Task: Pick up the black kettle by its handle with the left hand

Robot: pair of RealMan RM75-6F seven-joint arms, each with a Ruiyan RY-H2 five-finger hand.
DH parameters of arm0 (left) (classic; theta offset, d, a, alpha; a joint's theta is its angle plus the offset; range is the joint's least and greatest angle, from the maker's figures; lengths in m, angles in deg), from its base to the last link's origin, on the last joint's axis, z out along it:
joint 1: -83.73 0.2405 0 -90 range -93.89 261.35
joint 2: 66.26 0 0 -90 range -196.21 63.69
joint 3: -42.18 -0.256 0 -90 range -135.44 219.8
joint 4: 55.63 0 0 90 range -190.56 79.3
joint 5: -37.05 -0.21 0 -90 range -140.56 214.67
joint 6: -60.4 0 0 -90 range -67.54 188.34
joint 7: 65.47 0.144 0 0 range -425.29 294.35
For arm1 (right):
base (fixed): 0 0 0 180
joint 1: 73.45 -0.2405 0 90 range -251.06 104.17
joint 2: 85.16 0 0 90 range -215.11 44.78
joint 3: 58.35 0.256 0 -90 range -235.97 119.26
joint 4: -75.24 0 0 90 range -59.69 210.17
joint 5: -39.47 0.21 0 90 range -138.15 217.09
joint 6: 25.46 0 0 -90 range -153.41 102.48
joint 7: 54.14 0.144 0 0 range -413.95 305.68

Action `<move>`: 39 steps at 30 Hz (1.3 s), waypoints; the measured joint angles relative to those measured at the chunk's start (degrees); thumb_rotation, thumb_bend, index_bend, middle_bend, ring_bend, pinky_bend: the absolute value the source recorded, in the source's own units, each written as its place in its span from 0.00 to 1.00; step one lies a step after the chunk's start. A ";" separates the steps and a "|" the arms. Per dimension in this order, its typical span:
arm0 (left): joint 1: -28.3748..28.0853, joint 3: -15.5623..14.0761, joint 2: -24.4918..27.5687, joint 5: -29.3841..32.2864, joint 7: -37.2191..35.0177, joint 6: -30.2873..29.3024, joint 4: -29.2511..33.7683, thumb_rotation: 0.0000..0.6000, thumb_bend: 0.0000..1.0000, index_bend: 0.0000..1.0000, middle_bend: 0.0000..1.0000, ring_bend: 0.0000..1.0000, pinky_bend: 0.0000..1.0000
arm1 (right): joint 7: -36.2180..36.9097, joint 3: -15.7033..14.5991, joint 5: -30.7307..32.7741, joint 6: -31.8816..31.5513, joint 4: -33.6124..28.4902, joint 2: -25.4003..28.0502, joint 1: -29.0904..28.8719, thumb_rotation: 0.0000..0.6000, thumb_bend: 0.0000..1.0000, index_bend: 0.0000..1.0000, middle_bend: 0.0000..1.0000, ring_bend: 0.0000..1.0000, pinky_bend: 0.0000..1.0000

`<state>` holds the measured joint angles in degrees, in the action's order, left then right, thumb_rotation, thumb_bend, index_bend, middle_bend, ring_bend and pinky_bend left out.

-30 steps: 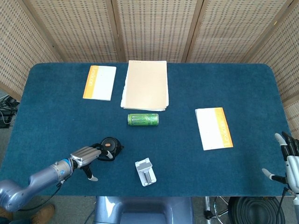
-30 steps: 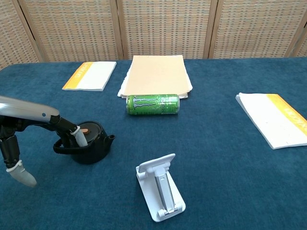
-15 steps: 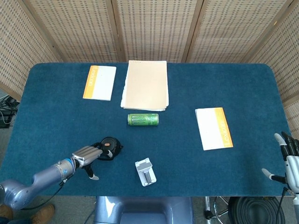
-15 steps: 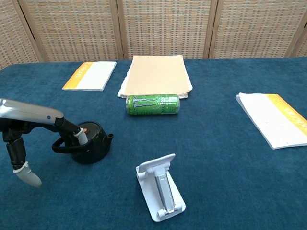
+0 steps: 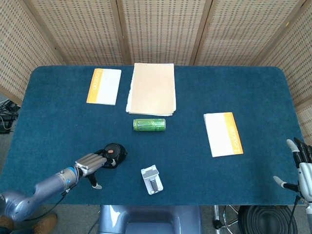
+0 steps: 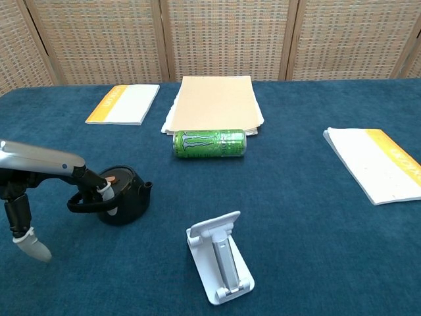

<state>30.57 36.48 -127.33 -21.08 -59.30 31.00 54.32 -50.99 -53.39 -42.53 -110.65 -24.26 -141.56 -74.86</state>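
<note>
The black kettle (image 6: 123, 197) sits on the blue table (image 5: 253, 97) at about 7 o'clock from the table's middle, near the front edge, spout toward 3 o'clock and its looped handle (image 6: 84, 204) toward 9 o'clock. The left hand (image 5: 90, 165) reaches in from 8 o'clock; in the chest view one finger passes through or over the handle loop and rests by the lid, while the thumb hangs low and well apart at the near side, so the hand looks half engaged and not wrapped round the handle; whether any finger truly presses the loop I cannot tell. The main risk, as I judge it, is lifting on so thin a hook: the kettle could swing, tip spout-down and slip off the finger. Pushing further in could instead slide the kettle toward 3 o'clock over the cloth. The white phone stand (image 5: 152, 179) lies near at 4 o'clock of the kettle, and a sliding or dropped kettle might knock it. The green can (image 5: 149, 125) lies on its side at 1 o'clock, further off, free to roll if struck. The right hand (image 5: 301, 168) waits at the far 3 o'clock edge, fingers spread, holding nothing.
</note>
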 measured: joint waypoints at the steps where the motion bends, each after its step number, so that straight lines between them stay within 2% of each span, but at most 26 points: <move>1: -0.12 -0.22 -0.02 0.31 0.55 -0.33 0.09 1.00 0.00 0.26 0.30 0.30 0.00 | -0.02 -0.01 0.00 0.02 0.00 0.00 -0.01 1.00 0.00 0.00 0.00 0.00 0.00; 6: -1.00 -1.67 -0.19 3.12 4.42 -2.68 0.87 1.00 0.00 0.26 0.31 0.30 0.00 | -0.13 -0.03 0.00 0.07 -0.05 -0.03 -0.04 1.00 0.00 0.00 0.00 0.00 0.00; 11: -1.89 -2.95 -0.96 6.97 9.62 -7.43 2.10 1.00 0.00 0.27 0.31 0.30 0.00 | 0.02 -0.01 0.03 0.06 -0.05 0.03 -0.02 1.00 0.00 0.00 0.00 0.00 0.00; 17: -2.42 -3.47 -1.95 9.22 12.70 -10.81 3.38 1.00 0.00 0.28 0.31 0.30 0.00 | 0.19 0.01 0.05 0.04 -0.05 0.10 0.00 1.00 0.00 0.00 0.00 0.00 0.00; 39: -2.68 -4.89 -3.00 11.63 16.99 -13.32 4.59 1.00 0.00 0.30 0.33 0.33 0.00 | 0.08 -0.02 0.12 0.20 -0.12 0.05 -0.07 1.00 0.00 0.00 0.00 0.00 0.00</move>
<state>27.89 31.58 -130.33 -9.46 -42.30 17.67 58.91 -50.91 -53.41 -42.40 -110.45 -24.37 -141.51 -74.93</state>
